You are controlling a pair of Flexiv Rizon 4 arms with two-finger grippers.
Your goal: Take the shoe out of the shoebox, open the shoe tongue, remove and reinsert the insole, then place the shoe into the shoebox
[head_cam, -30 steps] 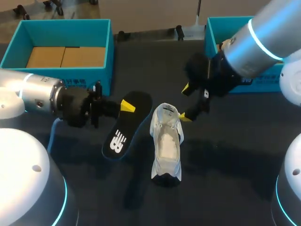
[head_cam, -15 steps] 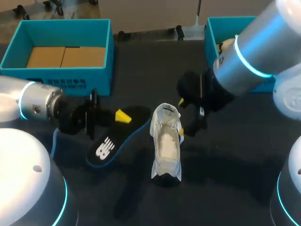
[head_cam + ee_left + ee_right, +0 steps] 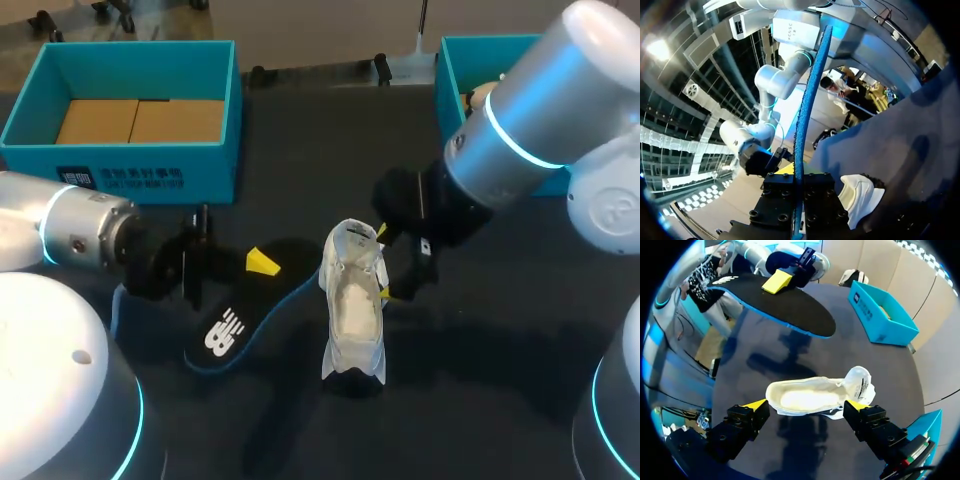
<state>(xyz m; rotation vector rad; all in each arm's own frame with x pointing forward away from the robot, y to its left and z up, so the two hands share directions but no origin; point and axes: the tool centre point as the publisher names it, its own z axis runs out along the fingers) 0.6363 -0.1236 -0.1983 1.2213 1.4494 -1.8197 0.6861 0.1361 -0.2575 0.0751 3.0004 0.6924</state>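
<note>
Head view: left claw point(image 3: 260, 265) pinches insole point(image 3: 232, 322), 1 tip hidden; right claw point(image 3: 382, 263) wide, both tips at shoe's right edge.

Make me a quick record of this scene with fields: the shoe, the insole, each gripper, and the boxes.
shoe: white shoe, upright on the black table, opening up, outside both boxes
insole: black insole with a blue edge, out of the shoe, held beside it
left gripper: left gripper shut on the insole
right gripper: right gripper open, both fingers at the shoe's right edge, above it
boxes: teal left box and teal right box at the table's far side
</note>
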